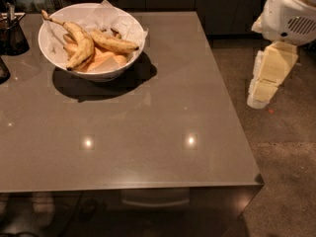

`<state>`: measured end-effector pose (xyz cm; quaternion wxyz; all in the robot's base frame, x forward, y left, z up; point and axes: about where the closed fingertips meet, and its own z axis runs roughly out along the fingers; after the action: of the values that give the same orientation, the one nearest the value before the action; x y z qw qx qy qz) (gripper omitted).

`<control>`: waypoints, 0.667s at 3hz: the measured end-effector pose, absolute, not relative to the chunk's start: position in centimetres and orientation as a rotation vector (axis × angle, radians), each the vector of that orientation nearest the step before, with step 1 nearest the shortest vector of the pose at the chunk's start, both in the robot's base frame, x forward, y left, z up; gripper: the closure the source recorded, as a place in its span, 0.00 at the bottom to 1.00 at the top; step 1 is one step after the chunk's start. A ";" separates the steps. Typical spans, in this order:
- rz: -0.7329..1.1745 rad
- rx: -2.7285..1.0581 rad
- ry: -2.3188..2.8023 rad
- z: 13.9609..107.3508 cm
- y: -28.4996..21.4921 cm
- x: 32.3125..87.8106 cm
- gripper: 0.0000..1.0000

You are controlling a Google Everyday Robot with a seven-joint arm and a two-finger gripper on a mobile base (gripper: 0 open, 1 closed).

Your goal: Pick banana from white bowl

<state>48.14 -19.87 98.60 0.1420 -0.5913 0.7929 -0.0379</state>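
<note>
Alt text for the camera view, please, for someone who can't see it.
A white bowl holding a speckled banana, a curved banana and paler pieces sits at the far left of a grey table. The gripper hangs off the table's right side, well away from the bowl.

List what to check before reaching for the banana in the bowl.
1. Banana in view and on top: ok. It lies across the bowl's right half, dark tip toward the rim.
2. Bowl upright on the table: ok.
3. Gripper above the bowl: not ok. It hangs off the table's right side, over the floor.
4. Banana free of neighbours: cannot tell. The curved banana lies close by its left end, with orange pieces beneath.
5. Paper lining out of the way: cannot tell. It stands up behind the fruit.
6. Dark container off the approach: ok. It stands left of the bowl.
</note>
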 end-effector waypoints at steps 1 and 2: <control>-0.115 -1.698 2.277 98.7 -19.7 48.4 0.00; -0.064 -1.672 2.256 99.4 -18.1 50.7 0.00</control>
<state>50.72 -18.08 99.38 0.1657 -0.5872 0.7920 -0.0225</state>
